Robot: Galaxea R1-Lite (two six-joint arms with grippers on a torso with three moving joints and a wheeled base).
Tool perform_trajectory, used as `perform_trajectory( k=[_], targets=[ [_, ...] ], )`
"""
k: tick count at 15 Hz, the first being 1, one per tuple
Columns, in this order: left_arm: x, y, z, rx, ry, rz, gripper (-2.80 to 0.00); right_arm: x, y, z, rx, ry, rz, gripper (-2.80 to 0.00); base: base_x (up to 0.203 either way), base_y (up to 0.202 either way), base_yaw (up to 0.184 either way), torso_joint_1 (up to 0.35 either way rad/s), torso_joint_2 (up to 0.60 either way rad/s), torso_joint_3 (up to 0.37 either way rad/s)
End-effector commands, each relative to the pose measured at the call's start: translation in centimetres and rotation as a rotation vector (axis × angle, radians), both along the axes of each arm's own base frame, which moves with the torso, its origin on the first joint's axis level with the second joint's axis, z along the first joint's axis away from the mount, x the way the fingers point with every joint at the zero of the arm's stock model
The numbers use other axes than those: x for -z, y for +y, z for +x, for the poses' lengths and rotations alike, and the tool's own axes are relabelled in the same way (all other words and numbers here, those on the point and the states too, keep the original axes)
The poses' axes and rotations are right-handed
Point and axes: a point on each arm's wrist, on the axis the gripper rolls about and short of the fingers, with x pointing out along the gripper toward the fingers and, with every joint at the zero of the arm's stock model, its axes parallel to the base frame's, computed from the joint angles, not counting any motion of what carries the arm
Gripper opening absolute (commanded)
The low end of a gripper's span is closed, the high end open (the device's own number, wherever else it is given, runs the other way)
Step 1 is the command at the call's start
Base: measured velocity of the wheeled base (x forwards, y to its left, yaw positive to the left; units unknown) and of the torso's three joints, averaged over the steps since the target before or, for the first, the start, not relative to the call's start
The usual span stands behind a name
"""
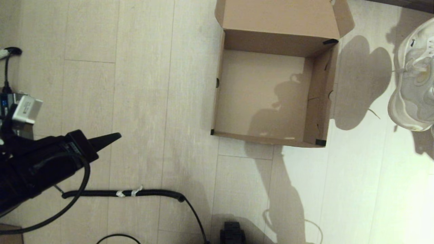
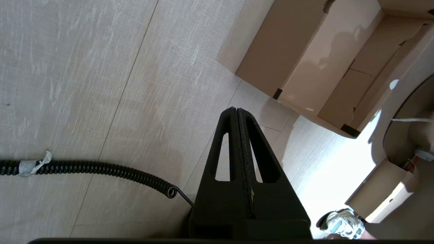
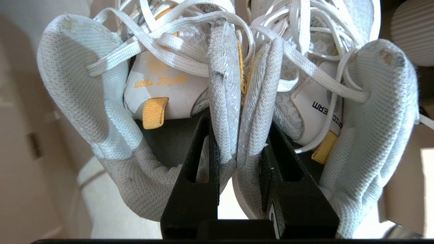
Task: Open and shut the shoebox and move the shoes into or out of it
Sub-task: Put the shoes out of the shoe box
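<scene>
A coiled cable (image 1: 135,193) lies on the floor (image 1: 135,84) nearest the robot, with a bit of white tape (image 2: 32,165) wrapped on it. Just beyond it at the near left, the left end effector (image 1: 113,137) hangs over the bare floor, its fingers pressed together on nothing, well apart from the box.

Farther out, in the middle, the shoebox (image 1: 271,98) stands open and empty on the floor. Its flap lid (image 1: 281,15) leans back on the far side, and black tape patches mark its corners.

At the far right, beyond the box's right wall, the shoes (image 1: 415,78) are held up off the floor. In the right wrist view, the right end effector (image 3: 240,128) is clamped on the shoes (image 3: 234,101): one finger sits inside each shoe, pinching the two inner collars together, with the white laces tangled above.
</scene>
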Motion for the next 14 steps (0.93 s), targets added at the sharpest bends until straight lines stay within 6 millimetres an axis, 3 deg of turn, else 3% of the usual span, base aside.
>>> perform_trajectory(
  k=[1,4,7,14],
  targets=[
    [-0.1,0.0,-0.1,0.004,-0.007,-0.004,-2.80,2.9,-0.7,4.0,0.018,0.092,0.009,-2.80,0.000,0.000,0.000,0.000,0.00,0.000],
    [0.1,0.0,-0.1,0.008,-0.001,-0.007,-2.80,5.3,-1.2,8.4,-0.032,0.109,0.010,-2.80,0.000,0.000,0.000,0.000,0.00,0.000],
    [-0.2,-0.1,-0.3,0.012,-0.018,-0.011,-2.80,6.0,-1.5,11.5,-0.195,0.019,-0.029,-2.80,0.000,0.000,0.000,0.000,0.00,0.000],
    [0.3,-0.1,-0.6,0.014,-0.002,-0.009,-2.80,5.8,-2.6,12.7,-0.381,0.013,-0.136,-2.80,0.000,0.000,0.000,0.000,0.00,0.000]
  ],
)
